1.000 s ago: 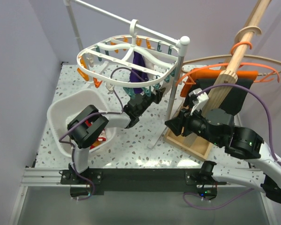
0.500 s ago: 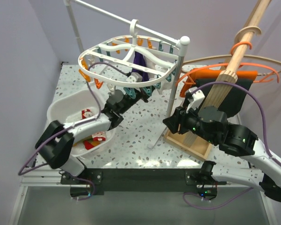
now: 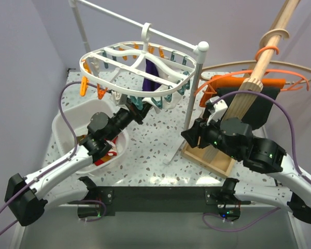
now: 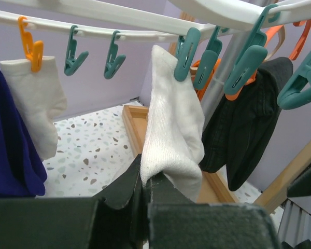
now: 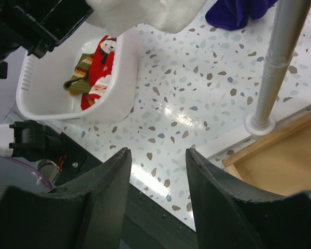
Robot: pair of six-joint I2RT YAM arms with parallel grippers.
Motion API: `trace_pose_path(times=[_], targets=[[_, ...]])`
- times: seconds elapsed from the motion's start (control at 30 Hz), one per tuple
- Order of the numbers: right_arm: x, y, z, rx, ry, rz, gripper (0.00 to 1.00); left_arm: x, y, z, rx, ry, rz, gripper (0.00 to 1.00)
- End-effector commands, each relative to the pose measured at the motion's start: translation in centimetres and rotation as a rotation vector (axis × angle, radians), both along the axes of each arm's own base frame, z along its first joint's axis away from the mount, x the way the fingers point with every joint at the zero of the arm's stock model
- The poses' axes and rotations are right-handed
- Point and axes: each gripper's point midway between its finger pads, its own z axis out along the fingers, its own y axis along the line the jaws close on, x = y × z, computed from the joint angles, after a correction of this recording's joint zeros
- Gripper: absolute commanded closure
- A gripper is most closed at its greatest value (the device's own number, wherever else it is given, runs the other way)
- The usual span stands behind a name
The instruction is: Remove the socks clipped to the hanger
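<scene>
Step in hand: the left gripper (image 4: 147,181) is clamped on the toe of a white sock (image 4: 173,119) that hangs from a teal clip (image 4: 186,52) on the near rim of the hanger (image 4: 93,9); the next move likely calls for a steady downward pull to slip it free, then a carry to the white tub (image 5: 122,78) on the near left of the desk (image 5: 186,88). The right gripper (image 5: 156,155) hangs half open and empty above the desk. Count: three socks on the hanger, two white (second (image 4: 33,104)) and one dark purple (image 4: 10,145); in the tub, apparently two red (image 5: 101,57) and one olive striped (image 5: 80,70).
</scene>
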Motion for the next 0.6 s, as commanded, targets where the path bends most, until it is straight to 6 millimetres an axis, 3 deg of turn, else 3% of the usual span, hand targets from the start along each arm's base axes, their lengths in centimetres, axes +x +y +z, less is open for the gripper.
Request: trace_pose_path(times=[0.0,0.17,0.43,0.47,0.57], targets=[[0.4,-1.3,1.1,0.016,-0.042,-0.046,0.49,-1.4,2.0,0.4,-0.006,0.036,0.029,1.00],[0.7,-0.7,1.6,0.022,-0.057,-0.038,0.49,-2.4,4.3,0.6,0.033,0.050,0.087,1.00],[2.5,1.5,3.9,-0.024,-0.095,-0.031,0.49,-3.3,5.3,0.7,0.052,0.054,0.096,0.99],[2.6,1.6,3.9,-0.038,-0.093,-0.032,0.48,-3.1,4.9,0.4,0.055,0.063,0.085,0.98],[3.2,1.6,3.8,-0.065,-0.092,-0.056,0.48,-2.7,3.9,0.1,0.043,0.095,0.060,0.77]])
